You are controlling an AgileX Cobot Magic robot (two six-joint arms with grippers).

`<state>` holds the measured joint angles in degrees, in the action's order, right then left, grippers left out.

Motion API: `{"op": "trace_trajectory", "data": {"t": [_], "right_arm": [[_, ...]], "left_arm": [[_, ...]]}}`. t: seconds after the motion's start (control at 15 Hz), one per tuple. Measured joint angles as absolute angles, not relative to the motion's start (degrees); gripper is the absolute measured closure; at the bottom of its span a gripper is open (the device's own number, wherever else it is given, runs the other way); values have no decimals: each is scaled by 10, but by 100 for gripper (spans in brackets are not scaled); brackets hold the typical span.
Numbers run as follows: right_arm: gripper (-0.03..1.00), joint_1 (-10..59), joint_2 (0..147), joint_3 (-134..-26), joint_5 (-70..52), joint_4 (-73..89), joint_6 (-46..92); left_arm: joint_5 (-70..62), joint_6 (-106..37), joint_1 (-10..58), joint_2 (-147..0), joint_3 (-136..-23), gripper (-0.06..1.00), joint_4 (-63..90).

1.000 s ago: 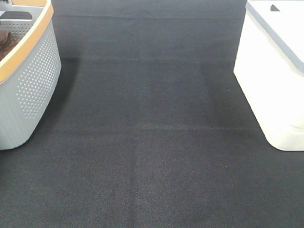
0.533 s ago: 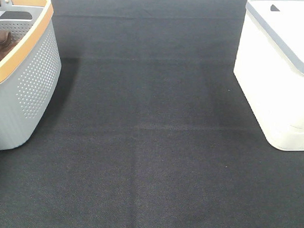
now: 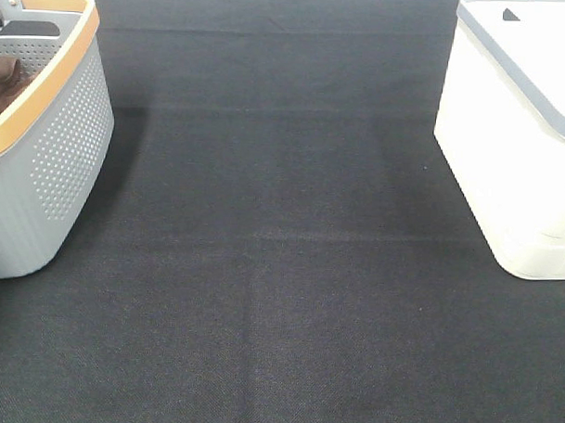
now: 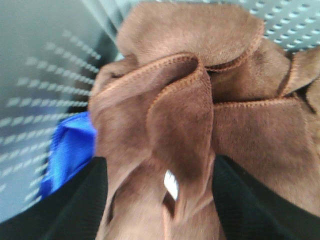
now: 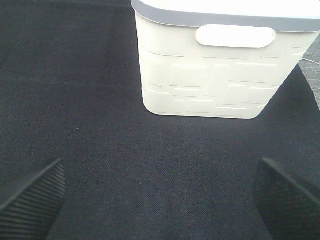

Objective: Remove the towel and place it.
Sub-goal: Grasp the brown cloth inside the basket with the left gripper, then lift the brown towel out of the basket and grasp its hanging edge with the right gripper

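Note:
The reddish-brown towel (image 4: 200, 115) with a stitched hem fills the left wrist view, bunched in folds inside the grey perforated basket (image 4: 40, 60). My left gripper (image 4: 160, 200) has its black fingers on either side of a gathered fold and is shut on it. In the exterior high view only a brown patch of the towel (image 3: 7, 83) shows inside the grey basket with the orange rim (image 3: 62, 148) at far left. My right gripper (image 5: 160, 200) is open and empty above the black mat, facing the white bin (image 5: 215, 70).
A blue item (image 4: 70, 150) lies beside the towel in the grey basket. The white bin with a grey rim (image 3: 517, 136) stands at the right on the black mat (image 3: 281, 267).
The dark shape of my left gripper at the basket's far-left edge has slid almost out of the exterior high view. The brown cloth in the basket has shifted a little.

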<state>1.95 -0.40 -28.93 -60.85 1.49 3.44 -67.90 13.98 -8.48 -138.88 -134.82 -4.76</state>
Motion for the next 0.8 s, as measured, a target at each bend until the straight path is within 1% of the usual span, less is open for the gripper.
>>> {"op": "trace_trajectory", "data": {"t": [0.33,0.4,0.47,0.53,0.6,0.67,0.73,0.8], "right_arm": [[1,19,-4,-289,-608,15,34],[1,19,-4,-289,-608,15,34],[1,19,-4,-289,-608,15,34],[1,19,-4,-289,-608,15,34],[1,19,-4,-289,-608,15,34],[1,19,-4,-289,-608,15,34],[1,19,-4,-289,-608,15,34],[1,19,-4,-289,-608,15,34]], "left_arm": [[-653,144,-85,-1423,-1348,36,-40],[-647,148,-85,-1428,-1348,39,-39],[-637,148,-85,-1430,-1348,47,-39],[-631,150,-85,-1430,-1348,65,-38],[-629,150,-85,-1430,-1348,73,-38],[-629,148,-85,-1430,-1348,91,-38],[-629,148,-85,-1430,-1348,94,-38],[-629,148,-85,-1430,-1348,94,-37]]}}
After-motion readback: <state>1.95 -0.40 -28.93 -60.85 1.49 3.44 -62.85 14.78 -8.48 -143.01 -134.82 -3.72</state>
